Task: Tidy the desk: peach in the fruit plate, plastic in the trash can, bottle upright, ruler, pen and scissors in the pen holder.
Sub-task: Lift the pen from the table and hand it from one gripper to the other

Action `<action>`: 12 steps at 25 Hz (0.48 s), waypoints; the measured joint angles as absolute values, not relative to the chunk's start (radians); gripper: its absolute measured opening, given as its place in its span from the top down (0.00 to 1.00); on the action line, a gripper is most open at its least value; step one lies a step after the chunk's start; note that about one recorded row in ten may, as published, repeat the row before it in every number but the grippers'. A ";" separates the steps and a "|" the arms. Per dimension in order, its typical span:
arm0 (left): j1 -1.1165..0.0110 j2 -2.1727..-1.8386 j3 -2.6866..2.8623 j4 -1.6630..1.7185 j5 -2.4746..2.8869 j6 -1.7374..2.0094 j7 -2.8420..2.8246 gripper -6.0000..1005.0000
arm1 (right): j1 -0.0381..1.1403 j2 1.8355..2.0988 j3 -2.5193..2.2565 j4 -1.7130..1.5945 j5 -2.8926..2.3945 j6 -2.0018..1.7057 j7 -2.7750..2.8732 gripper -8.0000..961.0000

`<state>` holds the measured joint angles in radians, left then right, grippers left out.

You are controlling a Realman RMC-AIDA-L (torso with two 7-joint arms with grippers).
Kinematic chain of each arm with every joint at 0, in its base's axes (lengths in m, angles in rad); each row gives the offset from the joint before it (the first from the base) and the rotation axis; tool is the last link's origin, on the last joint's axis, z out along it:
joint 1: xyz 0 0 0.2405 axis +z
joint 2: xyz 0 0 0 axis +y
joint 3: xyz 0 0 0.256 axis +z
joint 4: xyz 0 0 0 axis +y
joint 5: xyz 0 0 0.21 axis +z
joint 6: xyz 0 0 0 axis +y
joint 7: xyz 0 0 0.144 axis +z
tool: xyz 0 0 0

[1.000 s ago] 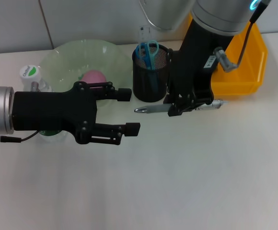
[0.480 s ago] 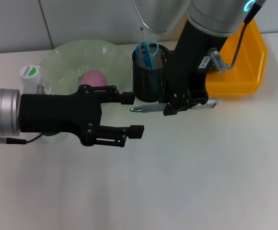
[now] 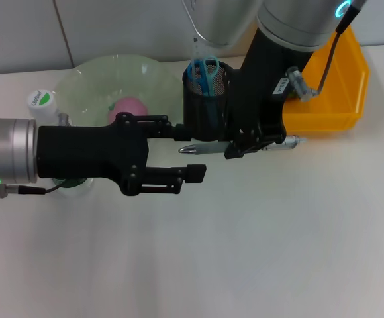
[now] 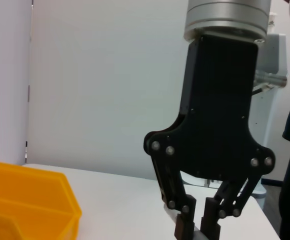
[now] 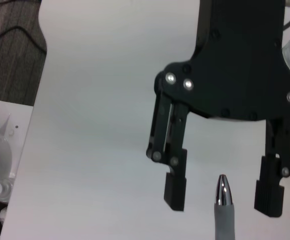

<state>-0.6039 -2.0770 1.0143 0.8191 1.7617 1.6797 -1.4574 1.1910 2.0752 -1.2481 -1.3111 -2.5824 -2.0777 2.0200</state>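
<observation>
Right end effector (image 3: 257, 146): clamped on the pen (image 3: 208, 150), held level just beside the pen holder (image 3: 205, 109).
Left end effector (image 3: 191, 152): fingers spread, near the pen tip.
Peach (image 3: 128, 106): in the plate (image 3: 86, 79).

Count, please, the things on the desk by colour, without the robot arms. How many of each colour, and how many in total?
Green: 1, the fruit plate.
Pink: 1, the peach.
Black: 1, the pen holder.
Blue: 1, the scissors.
Orange: 1, the bin.
Silver: 1, the pen.
Clear with white cap: 1, the bottle.
Total: 7.
</observation>
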 joint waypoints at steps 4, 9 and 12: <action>-0.604 -2.077 1.025 0.819 1.757 1.671 -1.458 0.28 | 1.194 2.075 -1.249 -1.311 -2.583 -2.076 2.020 0.85; -0.605 -2.077 1.046 0.820 1.744 1.657 -1.458 0.29 | 1.195 2.075 -1.249 -1.310 -2.586 -2.074 2.020 0.85; -0.605 -2.077 1.046 0.820 1.743 1.655 -1.457 0.32 | 1.194 2.075 -1.252 -1.310 -2.597 -2.067 2.020 0.85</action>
<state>-0.6045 -2.0770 1.0459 0.8199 1.7426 1.6546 -1.4567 1.1942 2.0754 -1.2523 -1.3099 -2.5967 -2.0665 2.0201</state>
